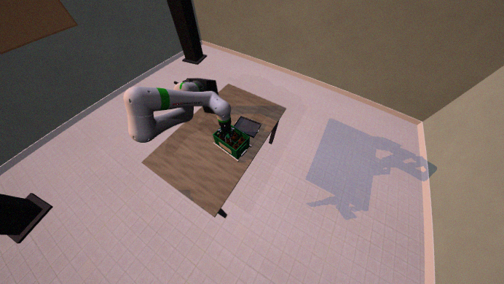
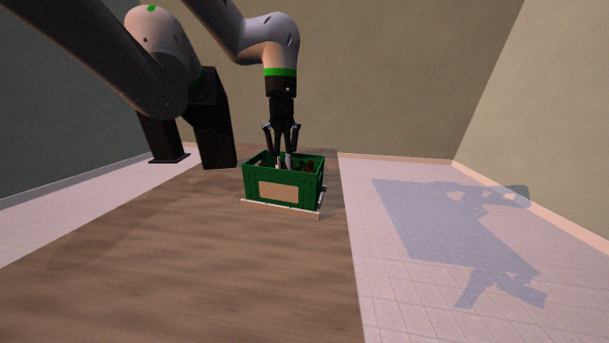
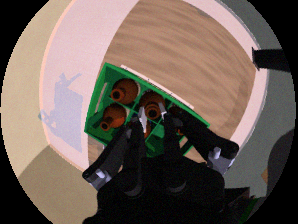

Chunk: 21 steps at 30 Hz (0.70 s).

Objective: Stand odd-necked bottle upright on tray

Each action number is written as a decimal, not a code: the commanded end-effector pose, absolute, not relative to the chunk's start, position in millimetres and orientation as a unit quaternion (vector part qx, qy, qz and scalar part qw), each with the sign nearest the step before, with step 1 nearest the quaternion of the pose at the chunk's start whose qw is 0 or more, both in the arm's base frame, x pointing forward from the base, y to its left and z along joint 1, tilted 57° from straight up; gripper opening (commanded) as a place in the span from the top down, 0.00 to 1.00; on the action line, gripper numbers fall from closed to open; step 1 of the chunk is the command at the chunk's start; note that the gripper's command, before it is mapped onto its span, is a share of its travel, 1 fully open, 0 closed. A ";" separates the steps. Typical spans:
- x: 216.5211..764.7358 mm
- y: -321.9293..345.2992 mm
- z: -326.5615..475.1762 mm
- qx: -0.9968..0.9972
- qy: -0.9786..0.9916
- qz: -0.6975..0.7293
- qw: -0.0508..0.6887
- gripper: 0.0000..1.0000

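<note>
A green crate (image 1: 229, 146) stands on the wooden table and holds several brown bottles; it also shows in the exterior view (image 2: 283, 181) and the wrist view (image 3: 127, 112). My gripper (image 2: 282, 164) reaches straight down into the crate's back part and is shut on the neck of one brown bottle (image 3: 152, 115), which still stands in the crate. Three other bottle tops (image 3: 113, 117) show in the wrist view. The dark tray (image 1: 247, 126) lies flat on the table just behind the crate.
The crate rests on a pale base board (image 2: 280, 208) near the table's right edge. The robot's dark pedestal (image 2: 209, 119) stands at the table's far left. A dark pillar (image 1: 187, 30) stands on the floor beyond.
</note>
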State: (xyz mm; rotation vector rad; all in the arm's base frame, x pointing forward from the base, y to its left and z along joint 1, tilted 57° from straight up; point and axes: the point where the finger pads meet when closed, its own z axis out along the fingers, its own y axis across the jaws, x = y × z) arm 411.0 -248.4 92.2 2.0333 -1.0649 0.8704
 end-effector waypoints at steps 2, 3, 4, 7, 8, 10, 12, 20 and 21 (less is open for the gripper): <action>410.1 -244.6 94.6 0.780 -0.408 0.334 0.336 0.90; 410.1 -244.6 94.6 0.780 -0.408 0.334 0.336 0.90; 410.1 -244.6 94.6 0.780 -0.408 0.334 0.336 0.90; 409.0 -242.0 96.2 0.780 -0.408 0.334 0.336 0.90; 408.6 -241.0 96.8 0.780 -0.408 0.334 0.336 0.90; 407.8 -239.1 98.0 0.780 -0.408 0.334 0.336 0.90; 407.0 -237.2 99.3 0.780 -0.408 0.334 0.336 0.90; 404.2 -230.4 103.5 0.780 -0.408 0.334 0.336 0.90; 404.2 -230.4 103.5 0.780 -0.408 0.334 0.336 0.90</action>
